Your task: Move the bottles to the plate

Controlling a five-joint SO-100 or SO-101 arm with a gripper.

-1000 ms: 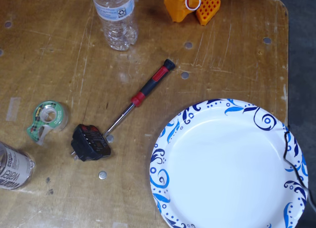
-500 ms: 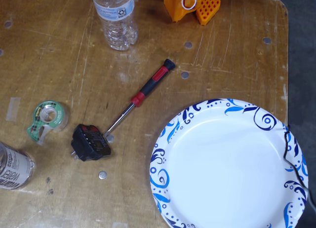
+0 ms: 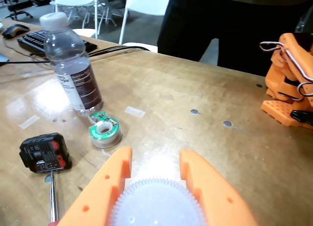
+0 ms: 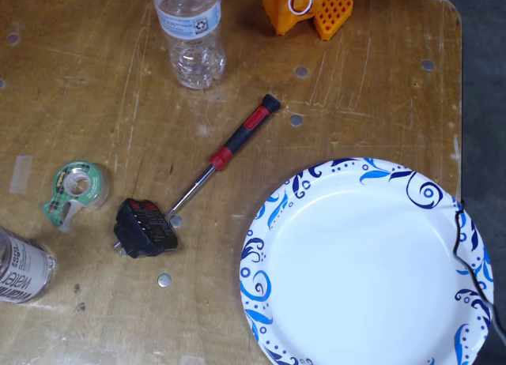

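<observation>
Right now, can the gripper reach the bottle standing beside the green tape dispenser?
Probably not directly. In the wrist view the gripper has its fingers on either side of a white ribbed cap, so it seems occupied, and the tape dispenser lies in front of that bottle.

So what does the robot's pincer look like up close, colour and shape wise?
In the wrist view, the pincer is bright orange plastic: two broad, flat fingers with blunt rounded tips and small round holes in their faces. Between their bases sits a pale translucent disc with a finely toothed rim. No cables or markings show on it.
</observation>
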